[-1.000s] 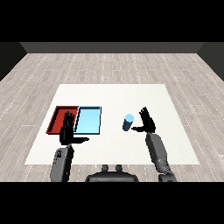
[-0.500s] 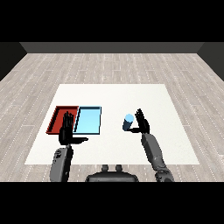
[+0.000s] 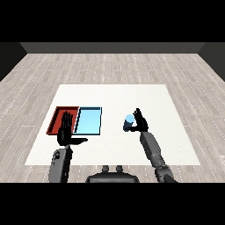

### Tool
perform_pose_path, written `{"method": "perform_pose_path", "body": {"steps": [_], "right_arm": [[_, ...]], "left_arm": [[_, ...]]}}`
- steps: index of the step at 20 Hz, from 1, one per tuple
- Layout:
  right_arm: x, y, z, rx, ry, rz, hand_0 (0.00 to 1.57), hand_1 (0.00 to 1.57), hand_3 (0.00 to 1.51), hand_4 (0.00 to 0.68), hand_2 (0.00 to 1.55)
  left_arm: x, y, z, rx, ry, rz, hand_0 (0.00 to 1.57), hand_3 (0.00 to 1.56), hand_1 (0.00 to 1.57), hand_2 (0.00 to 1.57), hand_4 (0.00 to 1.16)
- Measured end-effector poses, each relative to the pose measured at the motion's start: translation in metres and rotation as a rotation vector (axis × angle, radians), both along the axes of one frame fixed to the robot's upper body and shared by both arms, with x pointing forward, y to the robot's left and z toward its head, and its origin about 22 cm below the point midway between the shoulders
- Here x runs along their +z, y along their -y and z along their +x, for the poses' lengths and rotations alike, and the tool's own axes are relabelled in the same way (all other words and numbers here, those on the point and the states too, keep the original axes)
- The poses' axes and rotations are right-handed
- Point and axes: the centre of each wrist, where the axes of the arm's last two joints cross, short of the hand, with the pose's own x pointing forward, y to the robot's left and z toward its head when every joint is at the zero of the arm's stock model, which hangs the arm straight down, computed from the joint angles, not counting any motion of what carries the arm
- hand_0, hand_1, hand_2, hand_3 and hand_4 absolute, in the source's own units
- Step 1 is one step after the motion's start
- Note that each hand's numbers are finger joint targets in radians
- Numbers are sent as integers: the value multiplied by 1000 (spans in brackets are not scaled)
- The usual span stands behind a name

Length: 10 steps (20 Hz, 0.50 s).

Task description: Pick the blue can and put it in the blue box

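The robot's right hand (image 3: 139, 120) reaches the blue can (image 3: 128, 122), which stands on the white table (image 3: 167, 105) right of the trays; the fingers look straight and spread beside the can, touching or nearly so, with no closed grasp visible. The left hand (image 3: 67, 132) hovers open, fingers straight, over the near edge of the red tray (image 3: 56, 117). The light blue tray (image 3: 89, 121), just right of the red one, holds nothing. By this view, the task is barely under way: grasp, carry leftward and placement all remain.
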Motion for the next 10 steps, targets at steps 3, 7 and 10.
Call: {"method": "perform_pose_path", "body": {"steps": [3, 7, 10], "right_arm": [[2, -7, 0, 1, 4, -1, 0, 0, 0, 0, 0], [0, -13, 7, 17, -8, 2, 0, 0, 0, 0, 0], [7, -15, 16, 22, -6, 5, 0, 0, 0, 0, 0]], "left_arm": [[-1, -1, -1, 2, -1, 4, 0, 0, 0, 0, 0], [-8, -3, -1, 5, -2, -2, 0, 0, 0, 0, 0], [-3, -4, -8, 6, -5, 2, 0, 0, 0, 0, 0]]}}
